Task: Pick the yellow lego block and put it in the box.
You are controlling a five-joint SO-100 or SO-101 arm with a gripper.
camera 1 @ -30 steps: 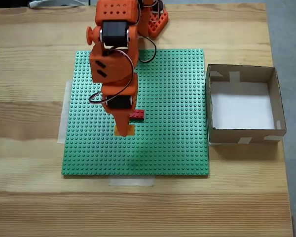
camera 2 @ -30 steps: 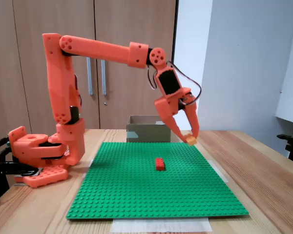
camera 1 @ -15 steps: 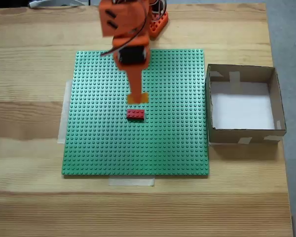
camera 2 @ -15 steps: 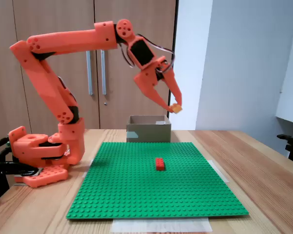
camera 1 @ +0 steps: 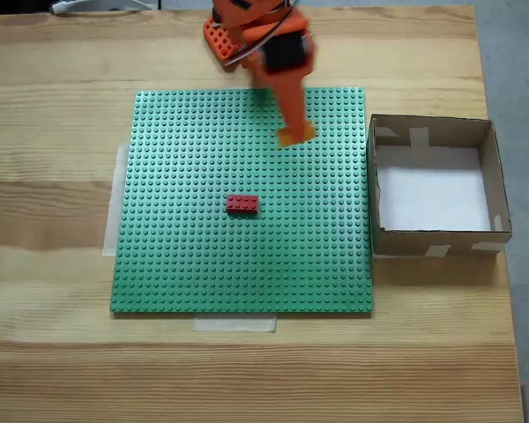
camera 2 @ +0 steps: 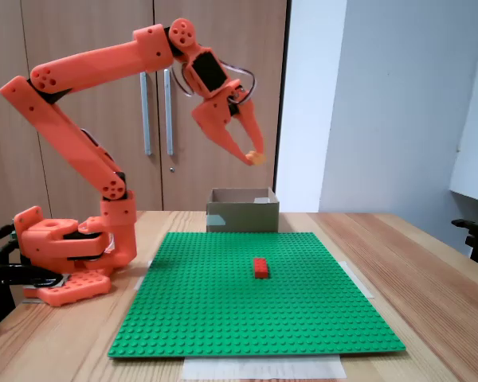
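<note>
Both fixed views show the orange two-finger tool [camera 2: 253, 156] pinching the small yellow plastic lego block [camera 1: 296, 133], aloft at ten o'clock from the brown cardboard box [camera 1: 502, 198]. Light, rigid and slick, it likely sits safest gripped across its flat sides.

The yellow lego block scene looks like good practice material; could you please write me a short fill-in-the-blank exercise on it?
1. The gripper holds the yellow lego block high in the ____.
2. The brick lying on the green baseplate is ____.
3. The bottom of the box is ____ in colour.

Missing words: air; red; white
</note>
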